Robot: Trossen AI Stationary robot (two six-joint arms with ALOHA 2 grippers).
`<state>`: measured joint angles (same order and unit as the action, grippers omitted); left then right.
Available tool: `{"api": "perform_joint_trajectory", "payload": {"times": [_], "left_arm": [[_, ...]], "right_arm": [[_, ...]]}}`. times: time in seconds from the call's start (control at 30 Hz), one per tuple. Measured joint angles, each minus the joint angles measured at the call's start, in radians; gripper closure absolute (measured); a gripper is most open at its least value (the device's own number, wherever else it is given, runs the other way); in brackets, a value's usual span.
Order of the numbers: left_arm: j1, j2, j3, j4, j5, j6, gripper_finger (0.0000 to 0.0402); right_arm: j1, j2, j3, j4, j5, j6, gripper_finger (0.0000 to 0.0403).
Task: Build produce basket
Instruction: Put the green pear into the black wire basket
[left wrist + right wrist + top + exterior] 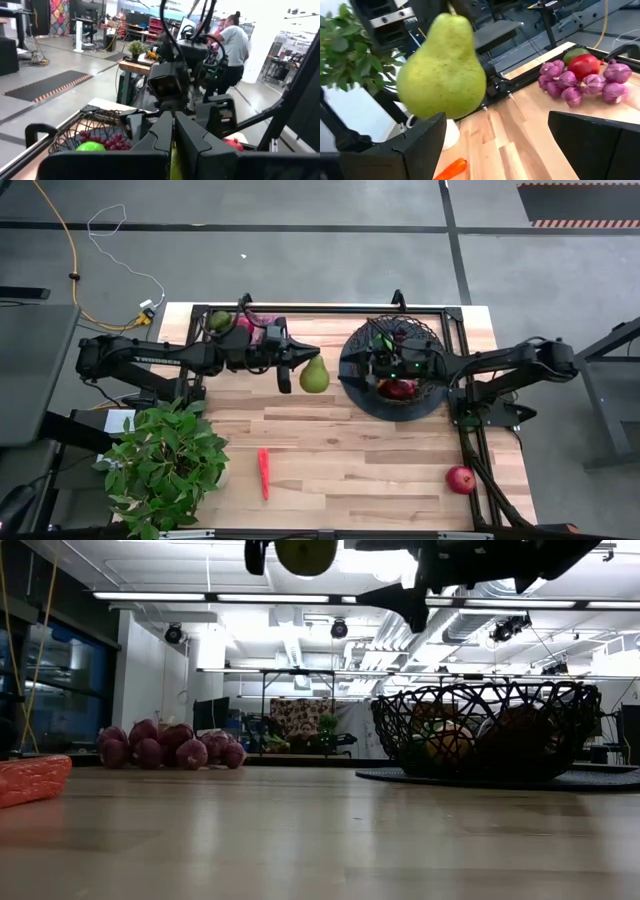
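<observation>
From above, the left gripper (300, 358) is closed on a pear (315, 376) beside the basket (394, 367), over which the right gripper (385, 365) hangs open. Low down, red onions (170, 745) lie behind. The right wrist shows the pear (442, 70) hanging free of the table (520, 135).

Left arm reaches in from the table's left side, stretched toward the middle along the far half. Left gripper (303, 360) is raised well off the table, jaws closed on a pear (314, 375) by its narrow top, so the pear hangs below the fingers (165, 135). Right arm reaches in from the right side, elbow bent near the table edge. Right gripper (385, 360) hovers over the basket (360, 395), jaws spread wide, nothing between the fingers (415, 145), facing the left gripper.
</observation>
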<state>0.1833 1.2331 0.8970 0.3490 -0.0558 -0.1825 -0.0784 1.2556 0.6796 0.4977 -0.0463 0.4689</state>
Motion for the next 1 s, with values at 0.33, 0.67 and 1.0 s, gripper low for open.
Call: {"api": "perform_joint_trajectory", "payload": {"times": [0.33,0.67,1.0], "left_arm": [[-0.001,0.010,0.000,0.025,0.011,0.002,0.0401],[-0.001,0.011,0.000,0.045,0.011,0.003,0.0401],[-0.001,0.024,-0.001,0.073,-0.032,0.018,0.0401]], "right_arm": [[0.000,0.005,0.000,0.033,0.067,0.135,0.0071],[0.003,0.005,0.000,-0.007,0.010,0.162,0.0023],[0.010,0.005,0.001,-0.025,0.008,0.195,0.0026]]}}
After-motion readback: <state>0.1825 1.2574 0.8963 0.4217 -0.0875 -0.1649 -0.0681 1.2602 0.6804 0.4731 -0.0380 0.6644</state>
